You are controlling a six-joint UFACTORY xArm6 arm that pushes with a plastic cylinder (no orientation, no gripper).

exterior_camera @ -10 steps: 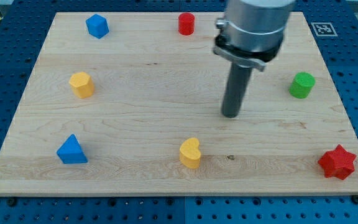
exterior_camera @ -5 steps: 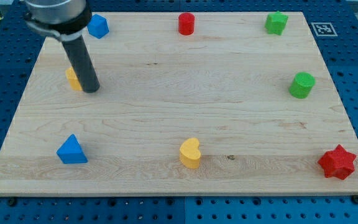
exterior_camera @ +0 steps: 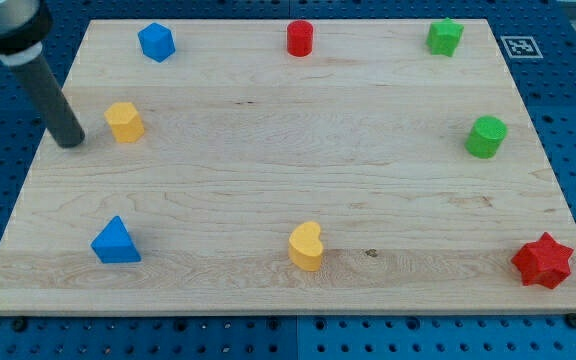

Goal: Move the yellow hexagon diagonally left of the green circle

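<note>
The yellow hexagon (exterior_camera: 124,121) sits on the wooden board's left side. The green circle (exterior_camera: 486,136) stands far off at the view's right. My tip (exterior_camera: 69,142) rests on the board just left of the yellow hexagon and slightly below it, with a small gap between them. The rod rises from the tip toward the view's top left corner.
A blue cube (exterior_camera: 156,42), a red cylinder (exterior_camera: 300,38) and a green star (exterior_camera: 445,37) line the top edge. A blue triangle (exterior_camera: 115,241), a yellow heart (exterior_camera: 306,246) and a red star (exterior_camera: 542,261) lie along the bottom. The board's left edge (exterior_camera: 30,170) is near my tip.
My tip swept from the board's centre-right across to the left, passed the yellow hexagon and now stands on its left side. The hexagon shifted slightly up.
</note>
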